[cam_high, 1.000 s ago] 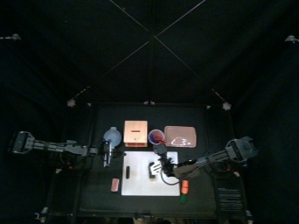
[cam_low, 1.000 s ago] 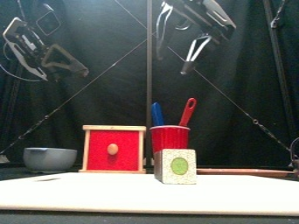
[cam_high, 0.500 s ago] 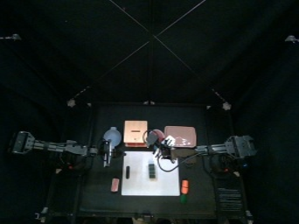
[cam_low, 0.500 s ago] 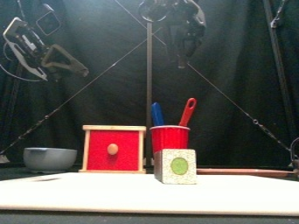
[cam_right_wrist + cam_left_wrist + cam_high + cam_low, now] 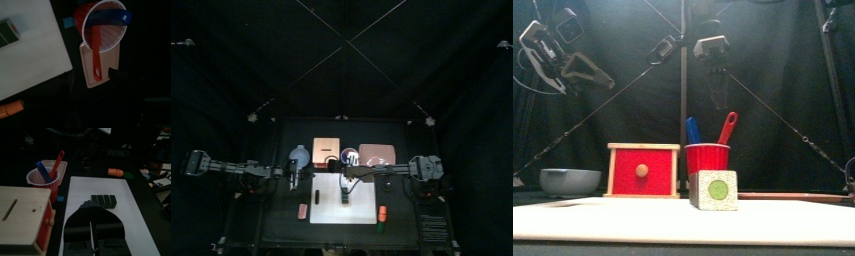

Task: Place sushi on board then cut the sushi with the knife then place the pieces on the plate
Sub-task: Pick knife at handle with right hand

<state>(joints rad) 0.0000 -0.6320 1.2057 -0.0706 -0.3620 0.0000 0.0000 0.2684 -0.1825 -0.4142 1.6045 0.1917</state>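
**A:** Where is the sushi roll (image 5: 346,196)?

**B:** It lies on the white cutting board (image 5: 329,205), low in the middle of the top view. Its dark green blocks are joined in one piece. In the front view it stands at lower centre, just ahead of the red cup (image 5: 708,158).

**A:** And the knives?

**B:** Both stand in that cup, with the blue knife (image 5: 692,130) to the left and the red knife (image 5: 727,128) to the right. The cup sits behind the board, between the wooden box (image 5: 643,170) and the pink tray (image 5: 378,155).

**A:** What about the right claw (image 5: 715,104)?

**B:** It hangs above the cup in the upper middle of the front view. Its jaws are spread and grasp nothing, and they are clear of both knife handles.

**A:** And the left claw (image 5: 87,205)?

**B:** It is at the left of the top view, over the surface (image 5: 278,222) near the blue-grey bowl (image 5: 299,154). Its jaws are clenched together and empty.

**A:** Anything else?

**B:** An orange toy (image 5: 382,213) lies just right of the board.
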